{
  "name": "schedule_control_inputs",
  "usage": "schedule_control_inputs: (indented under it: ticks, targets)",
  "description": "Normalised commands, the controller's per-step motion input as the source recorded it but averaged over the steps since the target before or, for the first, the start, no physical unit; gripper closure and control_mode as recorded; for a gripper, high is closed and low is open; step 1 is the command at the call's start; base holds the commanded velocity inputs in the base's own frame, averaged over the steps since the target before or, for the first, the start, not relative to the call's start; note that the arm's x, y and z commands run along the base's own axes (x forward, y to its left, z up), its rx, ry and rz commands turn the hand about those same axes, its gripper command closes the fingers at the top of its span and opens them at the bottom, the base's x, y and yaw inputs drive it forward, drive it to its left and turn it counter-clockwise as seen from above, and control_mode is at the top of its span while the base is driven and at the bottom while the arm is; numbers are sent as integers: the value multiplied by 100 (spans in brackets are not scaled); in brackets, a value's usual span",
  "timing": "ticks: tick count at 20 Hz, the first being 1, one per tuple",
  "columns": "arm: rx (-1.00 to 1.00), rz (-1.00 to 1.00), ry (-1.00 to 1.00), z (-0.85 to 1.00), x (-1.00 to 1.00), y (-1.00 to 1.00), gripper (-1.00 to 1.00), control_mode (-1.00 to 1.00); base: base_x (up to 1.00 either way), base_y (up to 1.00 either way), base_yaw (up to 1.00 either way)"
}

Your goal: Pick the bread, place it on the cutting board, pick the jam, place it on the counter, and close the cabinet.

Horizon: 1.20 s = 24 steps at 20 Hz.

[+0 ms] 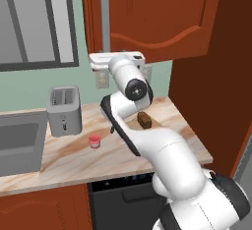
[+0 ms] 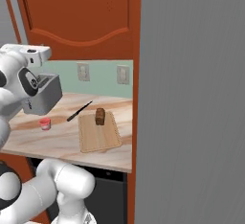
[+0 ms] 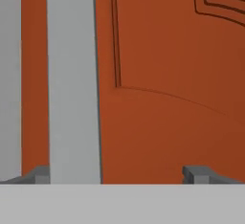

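Note:
The dark brown bread lies on the light tan cutting board at the right of the counter. The small pink-red jam stands on the counter in front of the toaster. Above, the reddish-brown cabinet shows its arched-panel door with a long grey handle. My gripper is raised close to that door, open, with nothing between its fingertips. In the hand view the handle runs just inside the left fingertip. The arm hides part of the board in the left base view.
A grey toaster stands at the back of the counter beside a sink on the left. A dark knife lies left of the board. A tall grey panel rises at the right.

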Motion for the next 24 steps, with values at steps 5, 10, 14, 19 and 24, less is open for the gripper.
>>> schedule_control_inputs:
  ticks: [5,10,14,19,24]
  targets:
    - [0,-6,0,0,26,0,-100,-100,0,0,0]
    - [0,-3,1,0,23,0,-100,-100,0,0,0]
    - [0,-3,1,0,23,0,-100,-100,0,0,0]
    - [0,-2,0,0,28,0,-100,-100,0,0,0]
    - [0,-1,1,0,25,0,-100,-100,0,0,0]
